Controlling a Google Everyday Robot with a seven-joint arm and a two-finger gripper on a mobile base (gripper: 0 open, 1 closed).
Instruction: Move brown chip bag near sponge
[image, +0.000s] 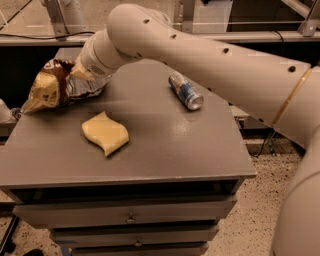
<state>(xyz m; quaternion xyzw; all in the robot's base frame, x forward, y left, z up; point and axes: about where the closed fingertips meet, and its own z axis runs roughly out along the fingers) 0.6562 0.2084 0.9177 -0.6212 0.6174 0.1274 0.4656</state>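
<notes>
**Bag in the claw at the table's left rear, sponge just in front of it**

The brown chip bag (49, 90) is at the left rear of the grey table (165, 145). Its long axis runs from a tan-yellow end low on the left to a crinkled, silvery end higher on the right. The low end pokes out past the table's left edge. The high end is where the gripper (80, 76) meets it, clenched on the bag's upper right part, so the bag trails away from the claw to the left and slightly down. Whether the bag's underside rests on the tabletop or hangs just clear of it cannot be told.

The sponge (105, 133) lies flat, in front of the bag and a little to its right, near but not touching it, with a strip of bare tabletop between them. From the claw, the sponge is toward the front edge and slightly to the right. By my reading, the coming move is a short carry forward and a touch to the right, then a set-down. The bag's trailing left end overhangs the edge, so the placement should also pull the bag inward for it to land wholly on the table.

Nothing stands between bag and sponge. A silver-blue can (186, 91) lies on its side well off to the right, beneath the robot's forearm (215, 50) and out of the path. The forearm spans the table from the right. The main risk, as I judge it, is the loose end of the bag sweeping across the sponge and nudging it.
</notes>
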